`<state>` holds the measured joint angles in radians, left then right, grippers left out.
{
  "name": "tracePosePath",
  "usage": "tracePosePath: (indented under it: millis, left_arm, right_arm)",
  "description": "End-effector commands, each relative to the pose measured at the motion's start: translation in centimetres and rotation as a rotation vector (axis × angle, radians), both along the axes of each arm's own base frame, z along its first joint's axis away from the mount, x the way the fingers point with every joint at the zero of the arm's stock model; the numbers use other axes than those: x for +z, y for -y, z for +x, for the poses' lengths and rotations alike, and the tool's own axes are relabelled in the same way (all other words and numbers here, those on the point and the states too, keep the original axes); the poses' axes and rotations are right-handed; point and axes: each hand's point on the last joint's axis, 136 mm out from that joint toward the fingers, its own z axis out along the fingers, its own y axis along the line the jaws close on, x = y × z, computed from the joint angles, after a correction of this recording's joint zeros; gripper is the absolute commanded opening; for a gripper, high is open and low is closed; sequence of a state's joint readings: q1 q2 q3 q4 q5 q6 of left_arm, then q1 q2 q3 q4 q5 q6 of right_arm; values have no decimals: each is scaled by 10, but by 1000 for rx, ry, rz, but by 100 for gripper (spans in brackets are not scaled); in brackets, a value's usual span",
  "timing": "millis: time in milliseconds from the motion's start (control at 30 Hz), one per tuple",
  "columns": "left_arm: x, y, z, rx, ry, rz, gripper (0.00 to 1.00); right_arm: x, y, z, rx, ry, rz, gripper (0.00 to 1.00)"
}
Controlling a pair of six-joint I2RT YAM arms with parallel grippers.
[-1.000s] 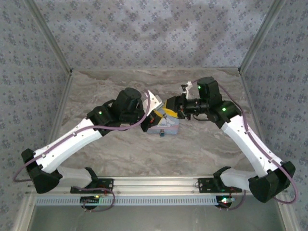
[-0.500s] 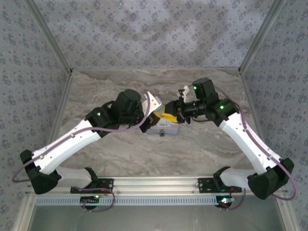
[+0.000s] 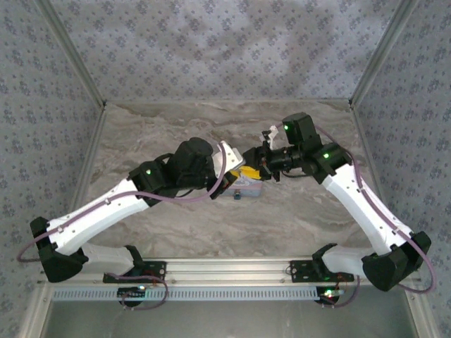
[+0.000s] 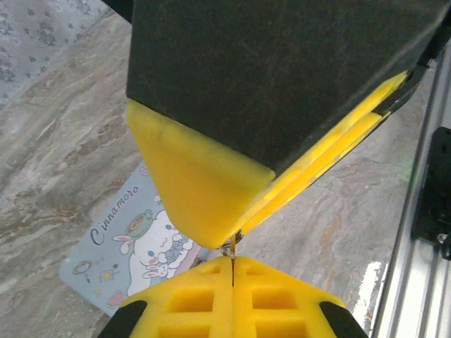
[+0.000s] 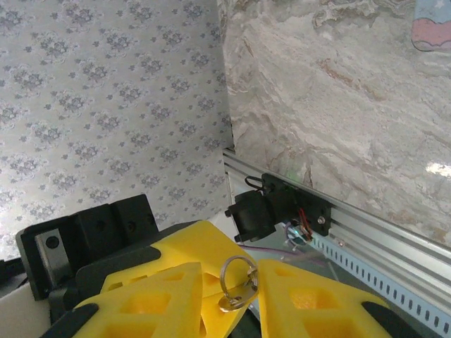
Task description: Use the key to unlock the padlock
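Left claw: my left claw (image 4: pixel 232 262) is clenched, its yellow fingertips pressed flat together. It pinches the key (image 4: pixel 232 248), a thin metal sliver that stands out of the seam between them.
Key, long axis: in the left wrist view it runs straight along that seam, edge-on. It points away from my fingertips toward the tip of the finger (image 4: pixel 190 183) of my other claw, just beyond it.
Key, far end: a small metal ring (image 5: pixel 238 278) hangs at the outer end. In the right wrist view it stands upright with a bit of pale metal just under it; the blade is hidden.
Right claw: my right claw (image 5: pixel 236 271) has its yellow fingers a narrow gap apart with the ring between them. I cannot tell whether they press on it or only flank it.
Where the claws meet: tip to tip, raised above the desk (image 3: pixel 176 127), over the far end of the tin (image 3: pixel 251 186).
Tin: pale blue with a cartoon print, lying flat on the desk under my claws.
Padlock: the padlock (image 3: pixel 239 195) is a dark bluish speck at the tin's near edge, apart from the key and both claws. It is too small for me to tell which way it faces.
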<state>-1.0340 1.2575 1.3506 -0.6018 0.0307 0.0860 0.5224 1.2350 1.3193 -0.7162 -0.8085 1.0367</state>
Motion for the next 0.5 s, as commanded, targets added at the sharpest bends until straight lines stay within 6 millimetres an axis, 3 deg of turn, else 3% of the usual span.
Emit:
tracePosePath:
  millis: [0, 467]
  left_arm:
    - [19, -1, 0, 6, 91, -2, 0]
    - [19, 4, -1, 16, 212, 73, 0]
  right_arm:
    - [7, -1, -3, 5, -23, 1, 27]
    - [13, -1, -5, 14, -34, -1, 10]
